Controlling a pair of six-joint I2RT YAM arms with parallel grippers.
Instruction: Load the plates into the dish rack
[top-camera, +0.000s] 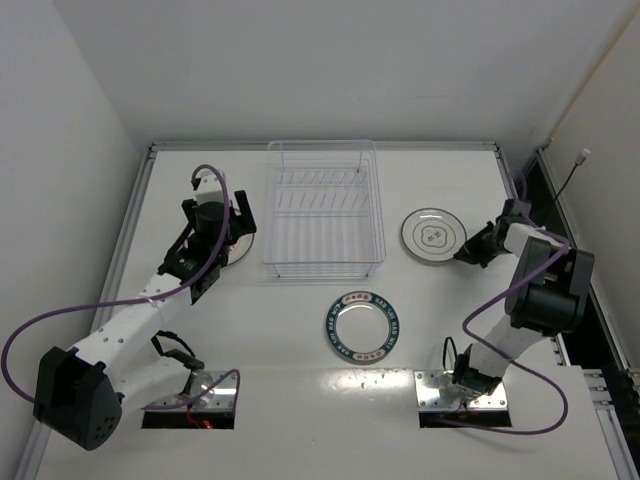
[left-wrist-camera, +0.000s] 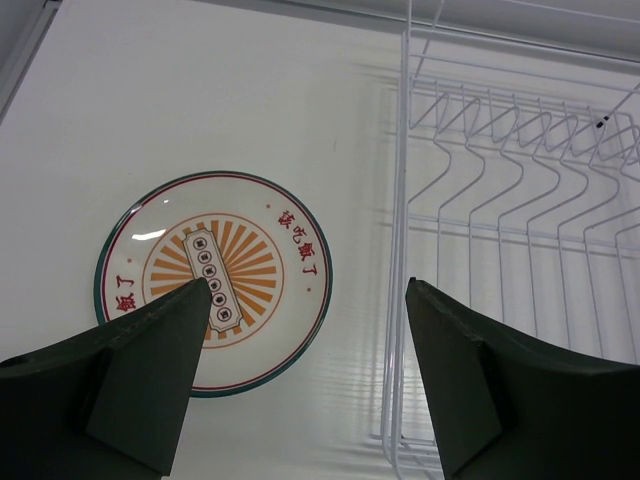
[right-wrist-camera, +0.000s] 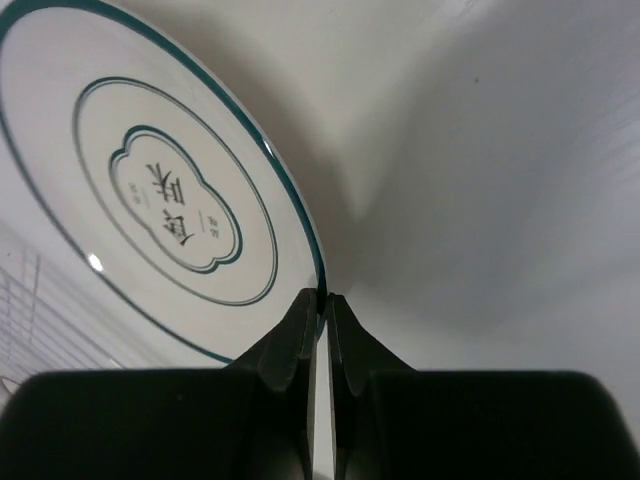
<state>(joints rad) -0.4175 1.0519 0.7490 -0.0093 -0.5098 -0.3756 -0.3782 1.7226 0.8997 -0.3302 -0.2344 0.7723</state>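
Because the white plate (top-camera: 433, 236) looks like glazed ceramic, it should handle as a stiff, smooth, rather slippery disc that could chip if dropped. Its thin raised rim is the sensible place to take hold. It sits just right of the dish rack (top-camera: 325, 208), which holds no plate yet. The right gripper (right-wrist-camera: 321, 302) is pinched on that rim at the plate's outer edge, its fingers almost together with only the rim between them. Whether the plate has lifted off the table (top-camera: 280, 335) is hard to tell from the wrist view. The orange plate (left-wrist-camera: 213, 282) lies flat just left of the rack, and the left gripper (left-wrist-camera: 305, 300) hangs above it with its fingers wide apart, holding nothing. The teal-rimmed plate (top-camera: 364, 325) lies on the near side of the rack, well apart from both grippers.
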